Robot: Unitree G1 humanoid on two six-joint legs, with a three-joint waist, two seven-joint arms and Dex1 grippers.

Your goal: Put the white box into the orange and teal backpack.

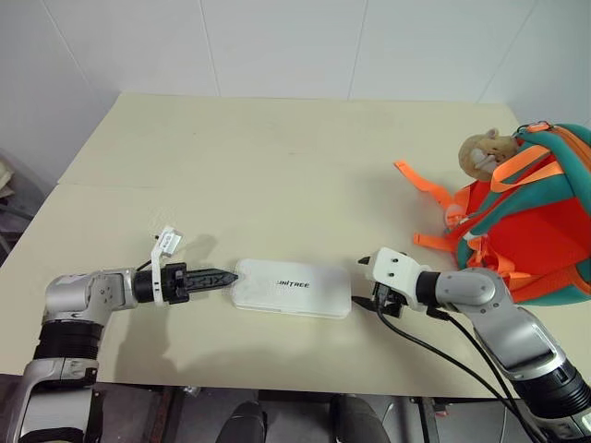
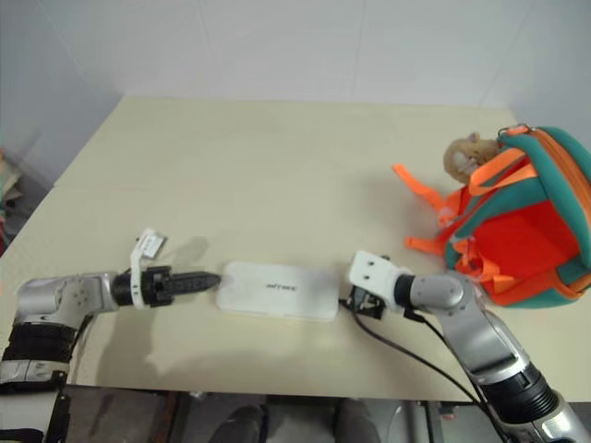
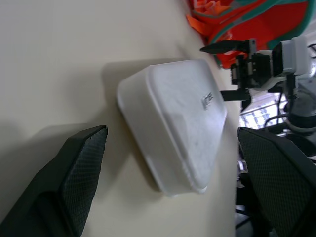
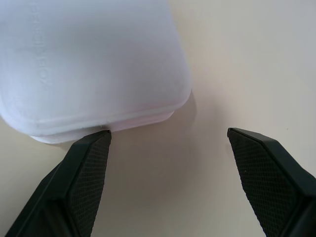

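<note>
A pale table stood against a white wall, and the white box lay flat near its front edge, between my two arms. The orange and teal backpack sat well apart at my right, its orange inside facing me, so I judged the mouth open. My left pincer pointed at the box's left short end, just beside it, fingers spread wide with nothing between them. My right pincer waited just beside the other end, also spread and empty, one finger near the box's corner. The box looked stiff, smooth and fairly light, probably slippery. I judged it too slim and long for one pincer across its width, so pressing the two short ends together seemed the safest hold.
</note>
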